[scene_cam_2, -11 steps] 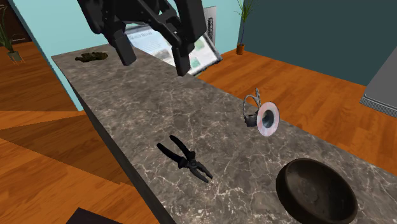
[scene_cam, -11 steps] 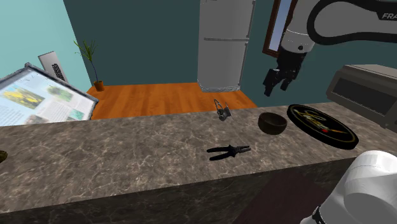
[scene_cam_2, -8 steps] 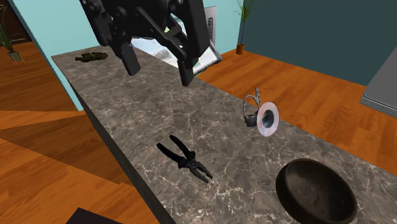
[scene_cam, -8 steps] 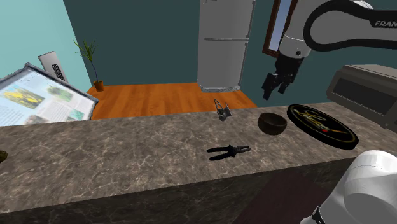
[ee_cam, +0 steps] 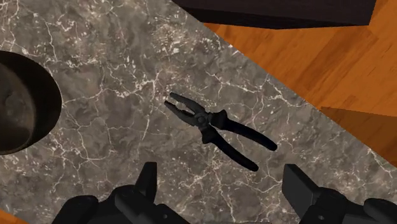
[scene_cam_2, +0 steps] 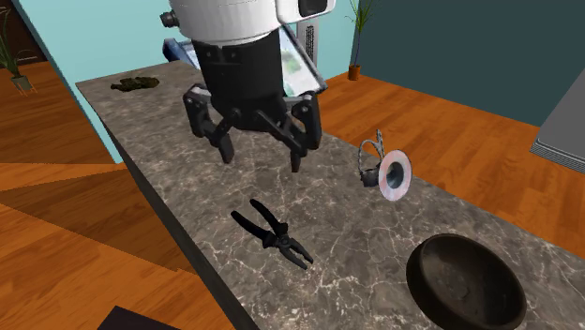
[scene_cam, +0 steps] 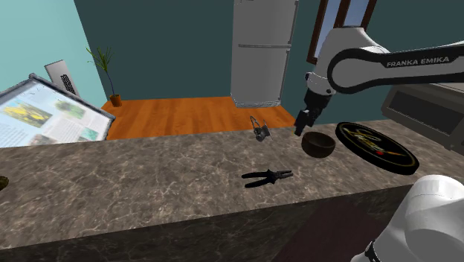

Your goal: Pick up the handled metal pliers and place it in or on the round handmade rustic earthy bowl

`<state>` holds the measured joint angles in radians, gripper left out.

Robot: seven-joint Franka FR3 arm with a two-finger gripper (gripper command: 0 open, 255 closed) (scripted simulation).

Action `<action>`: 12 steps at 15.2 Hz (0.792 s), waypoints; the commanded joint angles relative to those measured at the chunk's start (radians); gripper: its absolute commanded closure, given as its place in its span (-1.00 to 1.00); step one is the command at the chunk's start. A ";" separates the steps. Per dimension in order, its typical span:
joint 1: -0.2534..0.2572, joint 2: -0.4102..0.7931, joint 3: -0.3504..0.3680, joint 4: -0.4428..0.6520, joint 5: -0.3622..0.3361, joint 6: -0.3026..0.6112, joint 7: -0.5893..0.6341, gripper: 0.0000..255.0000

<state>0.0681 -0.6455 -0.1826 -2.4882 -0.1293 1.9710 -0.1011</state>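
Black-handled pliers (scene_cam: 266, 177) lie flat on the dark marble counter (scene_cam: 149, 186), near its front edge. In the second exterior view the pliers (scene_cam_2: 272, 232) rest below and in front of my gripper (scene_cam_2: 261, 157), which hangs open and empty above the counter. The wrist view looks straight down on the pliers (ee_cam: 219, 127), just ahead of the gap between my spread fingers, gripper (ee_cam: 222, 184). The round dark-brown bowl (scene_cam: 318, 144) stands upright on the counter, right below my gripper (scene_cam: 303, 126) in the shoulder view. The bowl (scene_cam_2: 466, 281) is empty; its rim (ee_cam: 54, 105) shows beside the pliers.
A black round tray (scene_cam: 375, 147) with a gold pattern lies beyond the bowl. A small metal object with a white disc (scene_cam_2: 386, 172) stands behind the pliers. A slanted picture board (scene_cam: 44, 115) and a small dark object (scene_cam_2: 136, 84) sit at the counter's far end. A grey appliance (scene_cam: 431, 108) stands nearby.
The arm has come down and swung toward the shoulder view's left. The open gripper now hangs lower over the counter, closer to the pliers. Pliers and bowl have not moved.
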 commanded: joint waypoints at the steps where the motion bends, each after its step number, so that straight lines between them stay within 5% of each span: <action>1: 0.015 0.042 -0.032 -0.039 -0.002 0.079 -0.061 -1.00; 12: 0.146 0.393 -0.185 -0.100 0.095 0.449 -0.428 -1.00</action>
<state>0.1978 -0.2914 -0.3564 -2.5867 -0.0530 2.3838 -0.4894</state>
